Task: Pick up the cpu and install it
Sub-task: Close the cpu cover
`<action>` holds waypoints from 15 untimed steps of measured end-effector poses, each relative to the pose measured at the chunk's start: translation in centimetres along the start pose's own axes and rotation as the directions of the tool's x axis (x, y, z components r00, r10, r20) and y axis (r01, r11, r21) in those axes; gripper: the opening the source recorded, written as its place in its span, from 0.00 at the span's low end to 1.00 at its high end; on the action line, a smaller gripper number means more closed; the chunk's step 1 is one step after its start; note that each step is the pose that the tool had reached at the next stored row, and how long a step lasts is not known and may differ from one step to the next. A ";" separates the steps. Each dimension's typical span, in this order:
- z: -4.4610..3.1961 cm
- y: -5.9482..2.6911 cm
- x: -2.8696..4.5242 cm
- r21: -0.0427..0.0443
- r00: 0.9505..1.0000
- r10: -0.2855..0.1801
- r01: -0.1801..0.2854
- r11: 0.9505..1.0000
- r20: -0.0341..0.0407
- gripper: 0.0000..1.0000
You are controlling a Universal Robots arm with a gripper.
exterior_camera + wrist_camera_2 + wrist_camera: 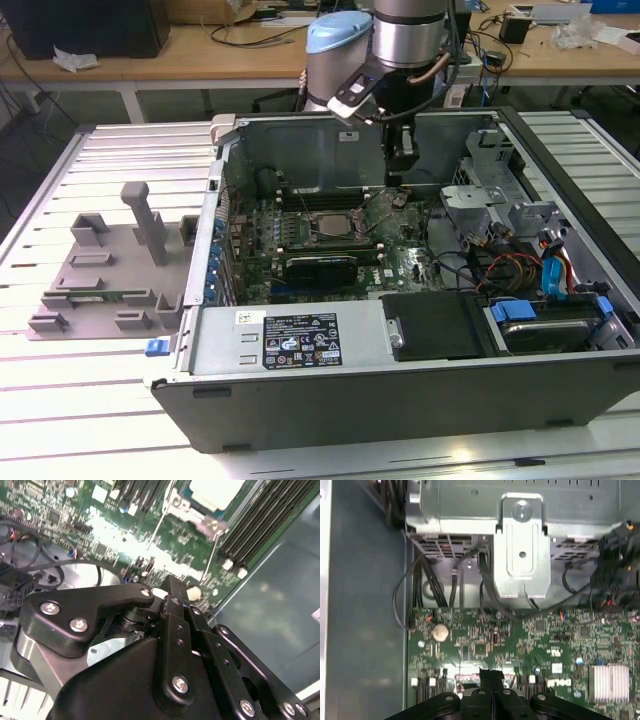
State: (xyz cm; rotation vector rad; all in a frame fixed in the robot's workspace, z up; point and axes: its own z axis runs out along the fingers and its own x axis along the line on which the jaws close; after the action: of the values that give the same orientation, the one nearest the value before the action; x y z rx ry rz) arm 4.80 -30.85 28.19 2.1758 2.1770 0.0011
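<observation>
The cpu [215, 491] shows as a pale shiny square lying flat in the metal-framed socket [333, 222] in the middle of the green motherboard. The socket's thin wire lever [159, 527] stands away from the frame. My gripper [400, 180] hangs inside the open computer case, a little towards the exterior view's right of the socket and above the board. In both wrist views its two black fingers [492, 675] are pressed together with nothing visible between them; the fingertips [172, 587] hover over the board beside the socket, not touching the cpu.
The open grey case [400, 400] lies on a slatted metal table. Black memory slots [260, 525], a drive cage [522, 545], loose cables [500, 265] and a blue-tabbed drive bay [540, 320] crowd the inside. A grey parts fixture [110, 270] sits on the exterior view's left.
</observation>
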 end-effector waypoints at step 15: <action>3.48 1.71 0.16 0.023 1.000 -0.001 0.001 1.000 -0.001 0.11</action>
State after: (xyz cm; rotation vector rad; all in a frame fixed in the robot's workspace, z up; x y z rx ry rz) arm 6.67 -30.84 24.78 2.1869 2.1894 -0.0235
